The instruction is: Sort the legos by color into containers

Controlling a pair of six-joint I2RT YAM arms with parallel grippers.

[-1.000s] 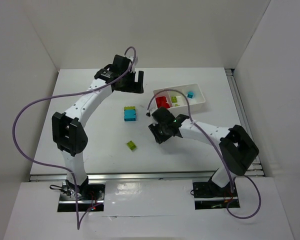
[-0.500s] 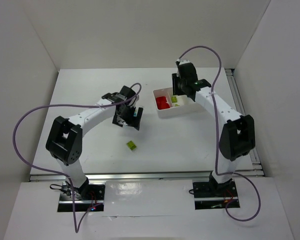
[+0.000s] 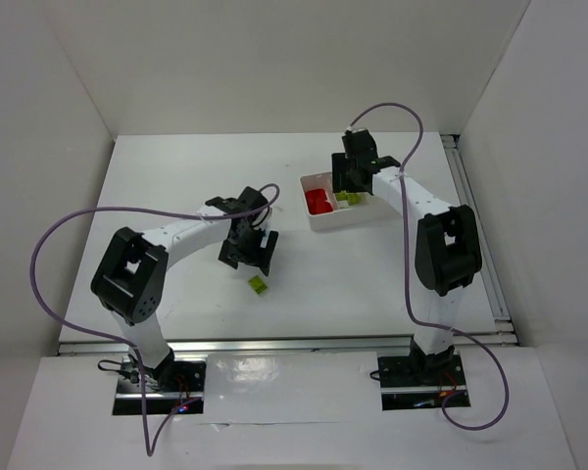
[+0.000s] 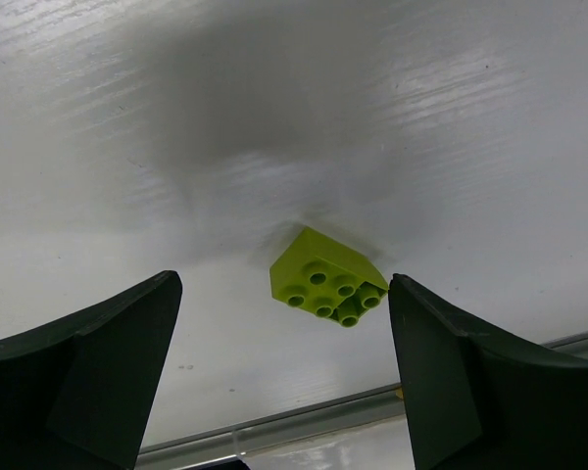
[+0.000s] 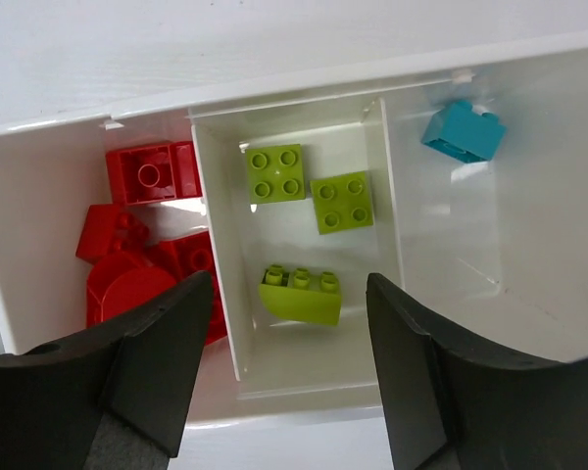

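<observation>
Legos sit in two places. One lime green brick lies on the white bench, its studded face turned toward the left wrist camera. It is near the front edge and well apart from the tray. Most of the others are in the white tray, which lies toward the far right of the bench.

Seen from the right wrist, the tray's three compartments are sorted by color. The left one holds a heap of red bricks, the middle one three lime green bricks, and the right one a single cyan-blue brick. Two of the lime bricks lie flat with studs up, close together at the far end. The third, a longer one showing a row of studs, lies tilted nearer the camera. The cyan-blue brick rests at the far end of its compartment, close to the divider.

The left fingers are spread wide low over the bench. One stands on each side of the loose lime brick, and neither touches it.

The right fingers are also spread and pinch nothing. They hover over the tray, and the tilted lime brick shows in the gap beneath them.

From above, the right arm reaches across the tray and covers much of it. The red heap shows at the tray's left end.
</observation>
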